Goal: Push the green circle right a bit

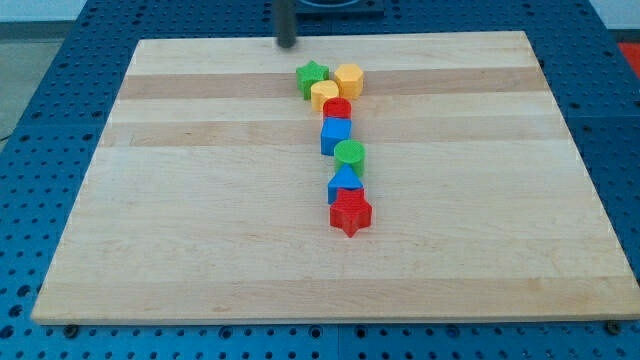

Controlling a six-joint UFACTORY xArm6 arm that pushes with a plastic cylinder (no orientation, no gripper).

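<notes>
The green circle [350, 154] stands in the middle of a column of blocks on the wooden board [200, 200]. A blue block [335, 134] touches it from above and a blue triangle [345, 184] from below. My tip [287, 43] is at the board's top edge, well up and to the left of the green circle and just up-left of the green star [312, 76]. It touches no block.
At the column's top sit the green star, a yellow hexagon [349, 79], a yellow block [324, 94] and a red circle [337, 108]. A red star [350, 212] ends the column at the bottom. Blue perforated table surrounds the board.
</notes>
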